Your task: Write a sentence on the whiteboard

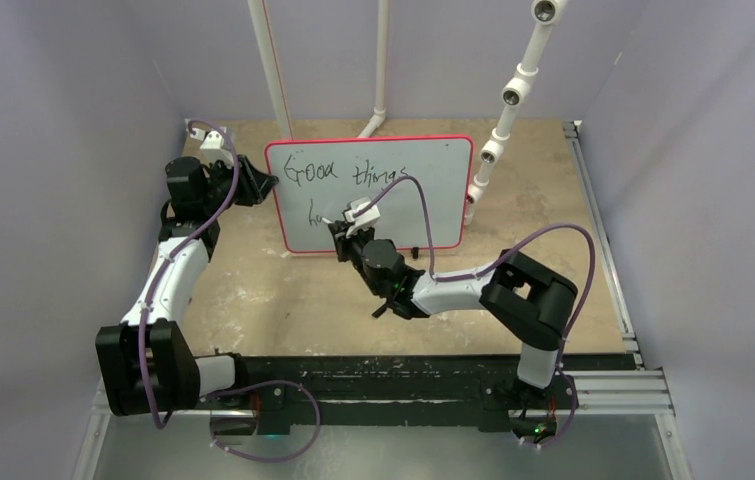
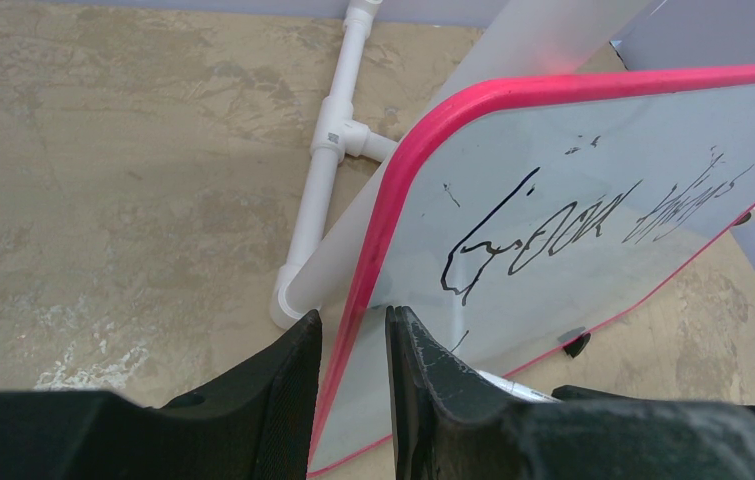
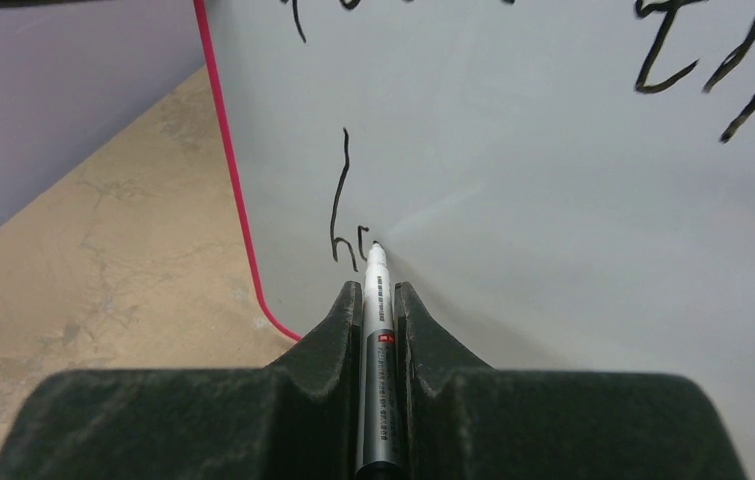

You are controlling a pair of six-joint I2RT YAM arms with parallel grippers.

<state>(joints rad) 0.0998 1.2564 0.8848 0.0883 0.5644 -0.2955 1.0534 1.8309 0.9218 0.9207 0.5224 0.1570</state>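
The board [image 1: 448, 195] stands upright near the middle of the table's [image 1: 253, 290] far edge, its written face toward the arms. The sentence [image 1: 311, 172] so far reads "Good things" along the top, with only a first letter or so begun below, near the board's lower left corner.

The left gripper [image 2: 351, 350] is partly closed across the board's left rim, one finger on the face and one behind, so it works as a clamp. The right gripper [image 3: 377, 300] is closed tight on a marker [image 3: 377, 380]. The barrel lies in the groove between its fingers and the tip touches the board just after the new stroke.

The board looks light, thin and stiff, with a glossy, slippery face. It rests on small feet [image 2: 575, 345], so I judge that pen pressure could tip or slide it. The rim is the right place to hold it, off the writing area, and the left edge suits while the writing moves rightward. The marker is slim and smooth and could twist in the grip, so light, even pressure looks wise.
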